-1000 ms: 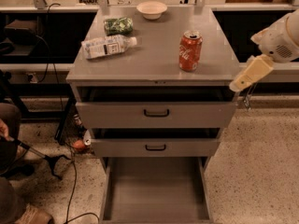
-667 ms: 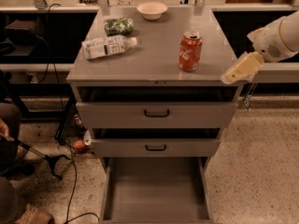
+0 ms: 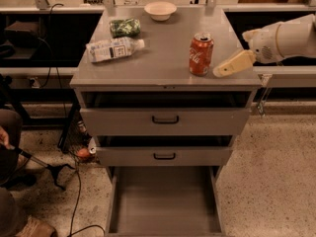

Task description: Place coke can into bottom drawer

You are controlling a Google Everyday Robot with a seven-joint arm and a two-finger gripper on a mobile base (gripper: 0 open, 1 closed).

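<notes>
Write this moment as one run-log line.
coke can: upright on cabinet top | gripper: just right of it | bottom drawer: open, empty

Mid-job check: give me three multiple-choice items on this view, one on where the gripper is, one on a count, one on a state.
1. Where is the gripper relative to the coke can?
A. Beside it, on the picture's right
B. Directly above it
C. Far off on the picture's left

2. How many things are on the cabinet top?
A. Two
B. Four
C. Six

3. What state is the bottom drawer in?
A. Shut
B. Pulled out, nothing in it
C. Pulled out, with the can in it

Answers:
1 A: the gripper sits next to the upright can near the top's right edge.
2 B: the can, plastic bottle, green packet and bowl.
3 B: its grey floor shows bare.
</notes>
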